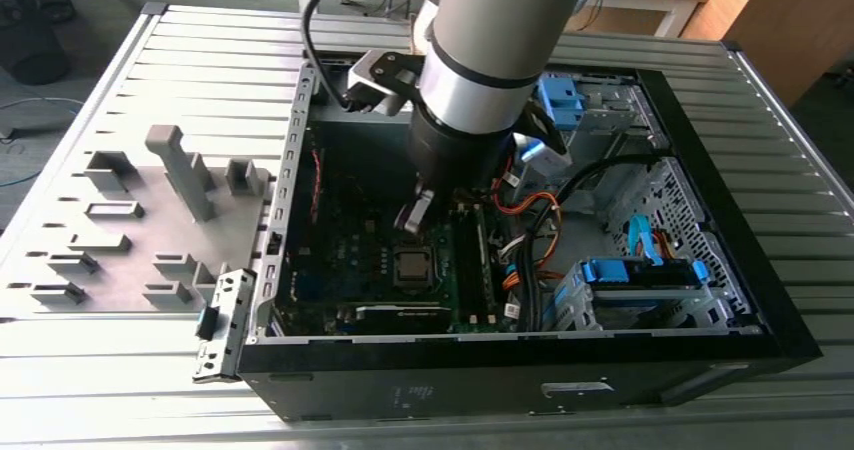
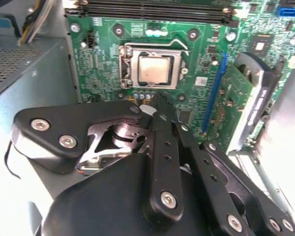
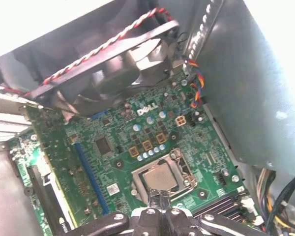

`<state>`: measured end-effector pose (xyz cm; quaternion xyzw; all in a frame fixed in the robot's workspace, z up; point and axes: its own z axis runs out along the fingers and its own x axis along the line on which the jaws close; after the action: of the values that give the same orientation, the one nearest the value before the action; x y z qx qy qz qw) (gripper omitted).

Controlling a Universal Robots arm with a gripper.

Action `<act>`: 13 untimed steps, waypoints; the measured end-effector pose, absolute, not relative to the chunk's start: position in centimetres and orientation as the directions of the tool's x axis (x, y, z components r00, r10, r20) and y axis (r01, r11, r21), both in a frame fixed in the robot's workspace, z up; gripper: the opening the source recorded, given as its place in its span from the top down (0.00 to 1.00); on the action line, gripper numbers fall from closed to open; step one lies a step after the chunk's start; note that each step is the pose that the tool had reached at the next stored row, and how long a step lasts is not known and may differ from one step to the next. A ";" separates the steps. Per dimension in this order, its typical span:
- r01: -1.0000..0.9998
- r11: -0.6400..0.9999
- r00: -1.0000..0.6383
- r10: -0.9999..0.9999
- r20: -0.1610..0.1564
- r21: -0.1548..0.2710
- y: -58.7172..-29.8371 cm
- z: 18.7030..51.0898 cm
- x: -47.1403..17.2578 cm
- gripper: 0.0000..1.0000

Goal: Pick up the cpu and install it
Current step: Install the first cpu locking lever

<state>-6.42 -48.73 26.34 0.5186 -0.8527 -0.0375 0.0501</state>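
A ribbed metal surface (image 1: 174, 390) carries an open computer case (image 1: 534, 380), with grey fixture blocks (image 1: 147, 220) on a plate toward the exterior view's left. Inside the case lies a green motherboard (image 3: 137, 142). The cpu (image 2: 156, 69) sits in its socket on that board, its silvery top showing in both wrist views (image 3: 160, 177) and in the exterior view (image 1: 412, 263). The gripper (image 2: 157, 105) hangs just above the board beside the socket, its jaws clenched together on nothing. A fan (image 3: 108, 64) with twisted red wires stands near the board's far edge.
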 end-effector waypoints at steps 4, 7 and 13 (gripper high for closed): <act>-0.881 0.459 -0.457 -0.888 0.046 0.116 -48.4 26.3 -6.4 0.89; -0.881 0.459 -0.457 -0.888 0.047 0.116 -48.4 26.4 -6.4 0.89; -0.881 0.459 -0.457 -0.888 0.046 0.116 -48.4 26.7 -6.4 0.89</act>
<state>-6.43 -48.41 26.71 0.5186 -0.8527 -0.0375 0.0497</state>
